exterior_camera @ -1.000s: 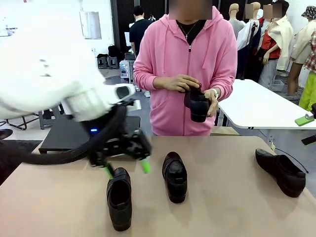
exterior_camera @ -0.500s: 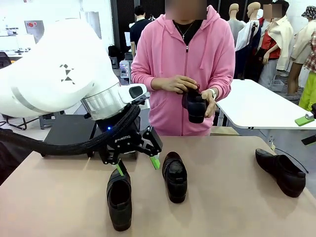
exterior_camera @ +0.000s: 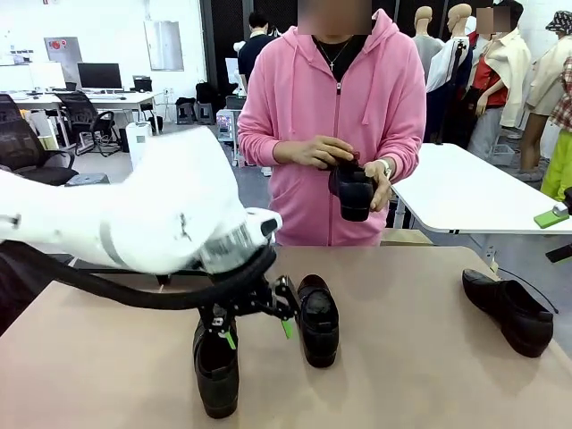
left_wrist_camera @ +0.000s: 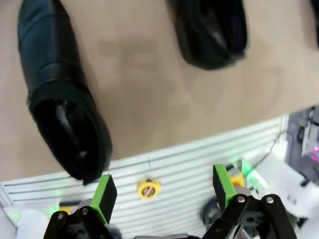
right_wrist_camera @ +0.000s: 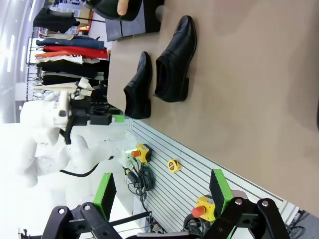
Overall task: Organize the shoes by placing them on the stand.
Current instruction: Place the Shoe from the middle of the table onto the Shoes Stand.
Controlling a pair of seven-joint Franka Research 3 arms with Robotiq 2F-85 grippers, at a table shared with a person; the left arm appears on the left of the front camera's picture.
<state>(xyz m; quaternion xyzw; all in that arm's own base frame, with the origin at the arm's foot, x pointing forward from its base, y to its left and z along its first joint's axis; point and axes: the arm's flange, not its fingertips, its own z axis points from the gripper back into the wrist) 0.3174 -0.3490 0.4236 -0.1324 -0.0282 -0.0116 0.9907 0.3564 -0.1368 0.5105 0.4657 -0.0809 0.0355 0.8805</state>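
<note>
Tan tabletop (exterior_camera: 420,357) — shoes (exterior_camera: 316,319), desks (exterior_camera: 89,96) behind, left end effector (exterior_camera: 259,334) wide, right end effector (right_wrist_camera: 162,174) wide

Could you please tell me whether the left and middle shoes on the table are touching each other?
Apart. The left wrist view plainly shows a strip of bare tabletop between the left shoe and the middle shoe.

left shoe (exterior_camera: 216,371) beside middle shoe (exterior_camera: 317,320) | right shoe (exterior_camera: 509,311) well apart | all on table (exterior_camera: 411,375)
</note>
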